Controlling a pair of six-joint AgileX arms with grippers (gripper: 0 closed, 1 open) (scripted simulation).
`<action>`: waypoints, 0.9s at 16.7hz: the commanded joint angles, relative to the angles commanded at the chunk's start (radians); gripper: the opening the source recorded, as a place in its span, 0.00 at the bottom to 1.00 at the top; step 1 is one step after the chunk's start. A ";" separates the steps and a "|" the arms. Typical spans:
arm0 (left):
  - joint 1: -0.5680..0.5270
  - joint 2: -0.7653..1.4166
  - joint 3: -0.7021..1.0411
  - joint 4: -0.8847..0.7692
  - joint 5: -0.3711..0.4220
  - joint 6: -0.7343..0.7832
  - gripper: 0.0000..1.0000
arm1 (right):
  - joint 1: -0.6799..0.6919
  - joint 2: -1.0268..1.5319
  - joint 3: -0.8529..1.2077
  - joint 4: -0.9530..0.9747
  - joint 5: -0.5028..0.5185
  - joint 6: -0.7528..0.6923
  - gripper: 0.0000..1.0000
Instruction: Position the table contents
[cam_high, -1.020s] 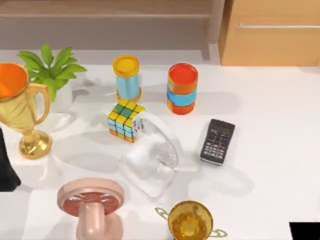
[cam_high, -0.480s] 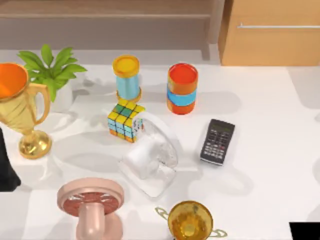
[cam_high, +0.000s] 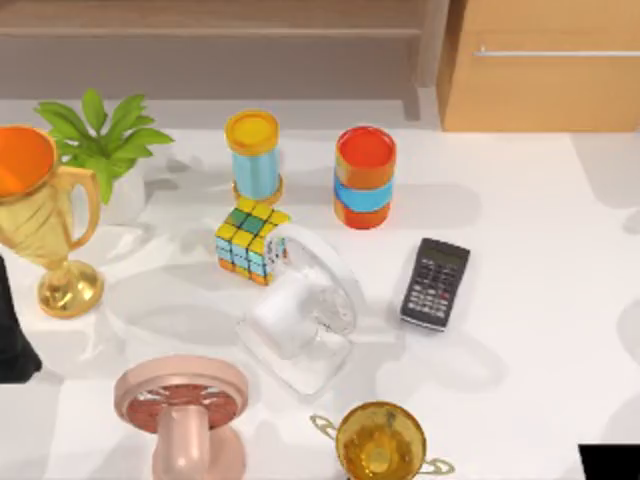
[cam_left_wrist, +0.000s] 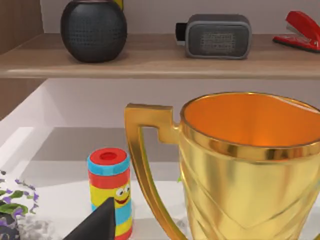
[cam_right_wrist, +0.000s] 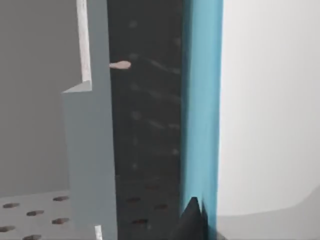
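Now left end effector (cam_left_wrist: 97, 222) low over table (cam_high: 530, 260).

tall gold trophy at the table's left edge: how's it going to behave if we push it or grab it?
The gold trophy probably tips easily: a wide cup sits on a narrow stem and small foot. Its glossy curved wall looks slippery, so the handle may be a safer grip. The potted plant stands close behind, so a push that way would likely hit it.

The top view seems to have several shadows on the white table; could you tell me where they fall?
Top view: soft grey shadows spread on the table right of the calculator and the orange-blue can, plus fainter patches at its right edge.
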 joint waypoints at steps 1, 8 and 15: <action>0.000 0.000 0.000 0.000 0.000 0.000 1.00 | 0.005 0.013 0.015 -0.002 0.005 0.001 0.00; 0.000 0.000 0.000 0.000 0.000 0.000 1.00 | 0.022 0.066 0.068 -0.012 0.023 0.009 0.00; 0.000 0.000 0.000 0.000 0.000 0.000 1.00 | 0.022 0.066 0.068 -0.012 0.023 0.009 0.53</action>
